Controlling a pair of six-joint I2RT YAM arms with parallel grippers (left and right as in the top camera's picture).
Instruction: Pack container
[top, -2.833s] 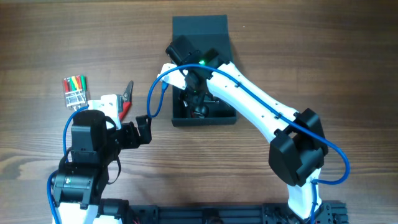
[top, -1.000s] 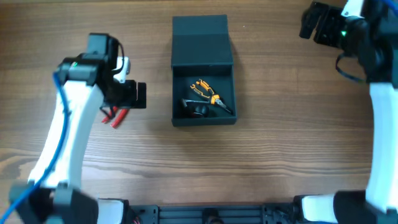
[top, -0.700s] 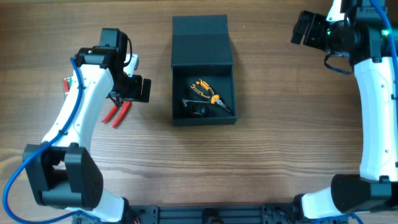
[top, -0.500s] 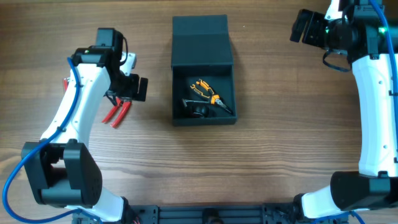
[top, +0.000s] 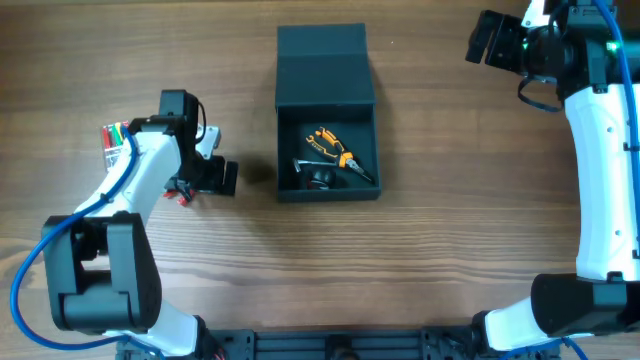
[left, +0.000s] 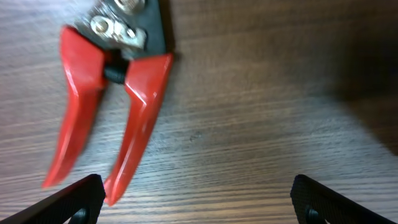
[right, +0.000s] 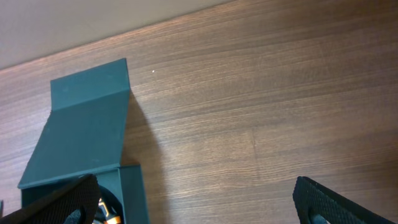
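Since a moment before, my left hand (left: 199, 202) had dropped toward the tabletop (top: 420, 260), on its left side. Its fingers were spread wide over the red-handled cutters (left: 144, 112), gripping nothing. My right hand (top: 487, 38) hung open by the far right corner. The container (top: 323, 70) sat toward the far edge, lid up, with orange pliers (top: 333, 152) inside. I judged the cutters would go in next.

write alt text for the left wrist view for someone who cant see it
Red-handled pliers lie on a wooden table at upper left, handles pointing toward the camera. The left gripper is open, its black fingertips at the bottom corners, holding nothing.
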